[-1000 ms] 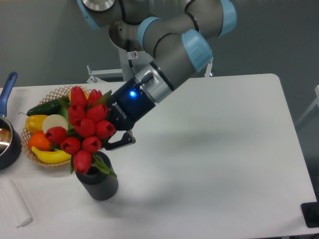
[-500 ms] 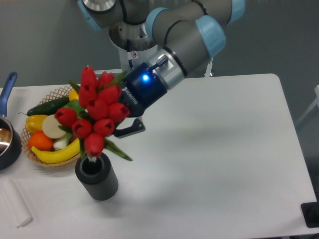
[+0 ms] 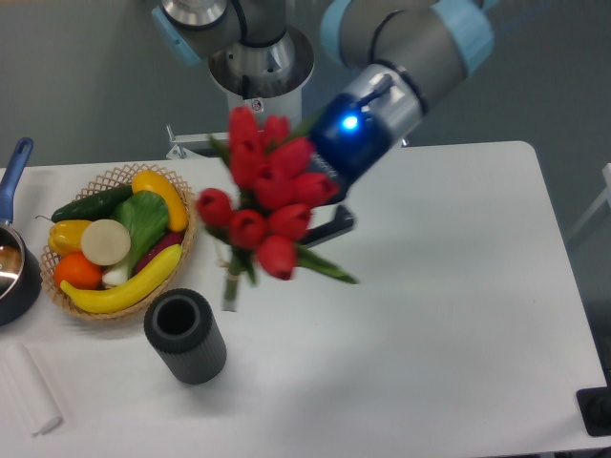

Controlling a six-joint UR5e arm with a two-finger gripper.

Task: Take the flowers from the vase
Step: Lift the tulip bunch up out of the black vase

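The flowers [image 3: 263, 200] hang in the air above the table [image 3: 458, 286], clear of the vase [image 3: 185, 337], which stands upright and empty-mouthed to the lower left, near the wicker basket [image 3: 119, 176] of fruit and vegetables. The gripper [image 3: 320, 215] is closed on the bunch from the right side; its fingers are mostly hidden behind the red buds and leaves, so the exact grasp point is hard to make out, though it seems to sit high on the stems just under the heads. Holding there likely keeps the wide cluster of buds together and lets the stems trail free. The bunch's long axis runs close to vertical with a slight tilt: buds point up and a little to the right, while the blurred green stem ends point down toward the table between basket and vase. With the stems out of the vase, the pick looks essentially achieved. A dark pot [image 3: 14, 272] with a blue handle sits at the left edge.
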